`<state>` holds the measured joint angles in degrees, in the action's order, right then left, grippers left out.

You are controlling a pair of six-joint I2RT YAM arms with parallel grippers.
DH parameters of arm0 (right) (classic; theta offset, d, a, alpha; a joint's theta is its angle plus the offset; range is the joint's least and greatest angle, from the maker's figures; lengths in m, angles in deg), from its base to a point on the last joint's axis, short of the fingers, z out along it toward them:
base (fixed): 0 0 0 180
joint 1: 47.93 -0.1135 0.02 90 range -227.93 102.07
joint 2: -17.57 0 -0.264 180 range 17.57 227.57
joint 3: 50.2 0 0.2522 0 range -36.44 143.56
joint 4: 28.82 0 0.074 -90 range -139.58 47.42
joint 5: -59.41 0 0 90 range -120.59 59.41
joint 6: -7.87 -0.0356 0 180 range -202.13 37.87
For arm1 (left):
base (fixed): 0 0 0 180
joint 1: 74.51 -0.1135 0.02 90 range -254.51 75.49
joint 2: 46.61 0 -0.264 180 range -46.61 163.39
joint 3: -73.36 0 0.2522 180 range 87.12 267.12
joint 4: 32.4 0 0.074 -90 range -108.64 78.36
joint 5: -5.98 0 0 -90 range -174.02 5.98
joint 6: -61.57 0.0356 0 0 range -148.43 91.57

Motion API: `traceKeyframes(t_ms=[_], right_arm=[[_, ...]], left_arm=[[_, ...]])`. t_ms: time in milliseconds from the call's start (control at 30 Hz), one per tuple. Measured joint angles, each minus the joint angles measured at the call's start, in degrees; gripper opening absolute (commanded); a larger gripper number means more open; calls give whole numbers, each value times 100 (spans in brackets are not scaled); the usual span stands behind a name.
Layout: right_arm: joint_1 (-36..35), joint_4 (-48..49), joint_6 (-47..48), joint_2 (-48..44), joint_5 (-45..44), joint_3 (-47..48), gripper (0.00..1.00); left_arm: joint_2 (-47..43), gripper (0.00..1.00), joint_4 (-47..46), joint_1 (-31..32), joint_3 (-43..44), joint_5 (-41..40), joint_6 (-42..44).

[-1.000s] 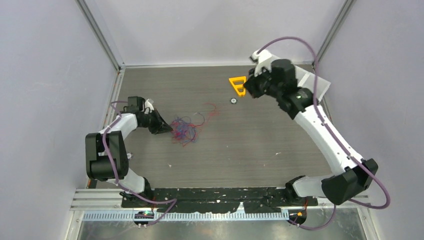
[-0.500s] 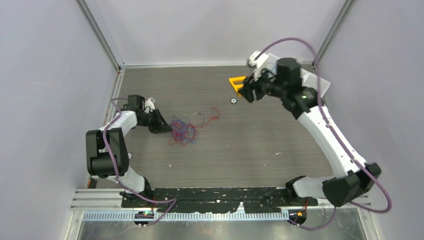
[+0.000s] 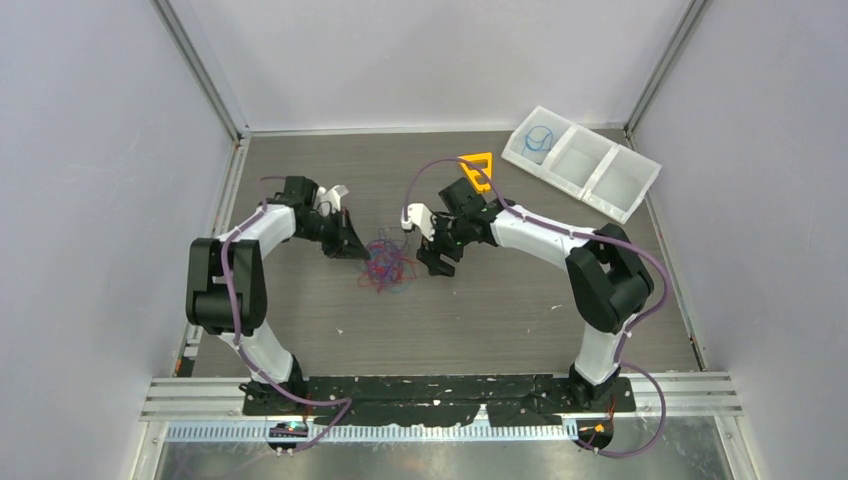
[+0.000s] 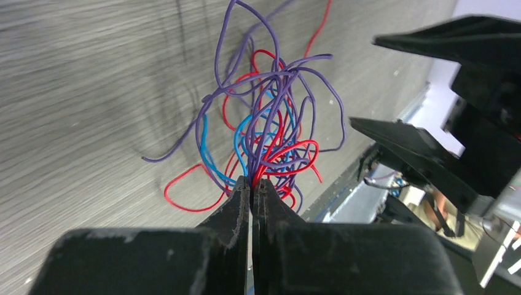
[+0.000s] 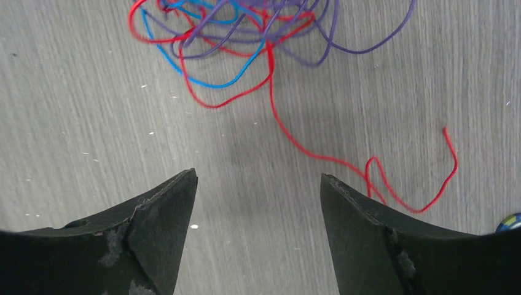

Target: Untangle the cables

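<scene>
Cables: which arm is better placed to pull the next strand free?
Right. The left gripper is shut on the cables, anchoring them; the right gripper is open nearby, a loose red strand lying just ahead.

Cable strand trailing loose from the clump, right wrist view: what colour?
The strand is red; the right wrist view shows it best.

Right wrist view: cables (image 5: 246,27) cut off at top edge. Strand ends hidden inside left end effector (image 4: 252,182).

A robotics lab test cell: plain lilac walls (image 3: 90,150), aluminium corner posts (image 3: 198,68), grey bench (image 3: 500,300) with near-edge mounting rail (image 3: 190,400).
</scene>
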<state>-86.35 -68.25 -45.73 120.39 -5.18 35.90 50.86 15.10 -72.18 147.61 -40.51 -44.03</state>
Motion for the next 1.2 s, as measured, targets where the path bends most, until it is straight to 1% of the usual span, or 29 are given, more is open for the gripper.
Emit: traceKeyframes(t_ms=[133,300,500,600,733,800,833,867,900,933,967,1000,1033,1100,1200], right_arm=[[35,199,251,175,94,13,74],[37,503,332,262,339,13,71],[37,748,422,487,520,7,65],[37,798,398,675,542,7,65],[39,874,313,817,577,-26,60],[39,1062,234,811,651,-136,55],[39,1196,197,811,684,-219,49],[39,1342,138,807,717,-328,46],[39,1482,90,798,743,-457,38],[39,1578,37,789,758,-555,34],[48,1764,-28,754,791,-680,27],[61,1856,-61,717,811,-758,24],[66,1915,-76,691,826,-809,15],[109,2048,-138,636,828,-916,7],[170,2184,-208,540,831,-1047,5]], left_arm=[[232,0,-2,98,114,573,-26],[496,0,-70,94,138,1266,-227],[507,0,-219,94,138,1878,-468],[507,0,-330,94,131,2138,-570],[498,0,-391,92,107,2461,-680],[476,0,-391,92,85,2599,-702],[457,0,-389,92,72,2662,-708],[433,0,-387,92,57,2726,-717],[411,0,-382,92,50,2780,-721],[393,0,-380,92,50,2826,-728],[378,0,-367,90,50,2870,-730],[358,0,-341,81,50,2909,-719],[337,0,-299,68,48,2944,-686],[291,0,-186,17,50,3001,-614],[251,0,98,-74,61,3016,-387]])
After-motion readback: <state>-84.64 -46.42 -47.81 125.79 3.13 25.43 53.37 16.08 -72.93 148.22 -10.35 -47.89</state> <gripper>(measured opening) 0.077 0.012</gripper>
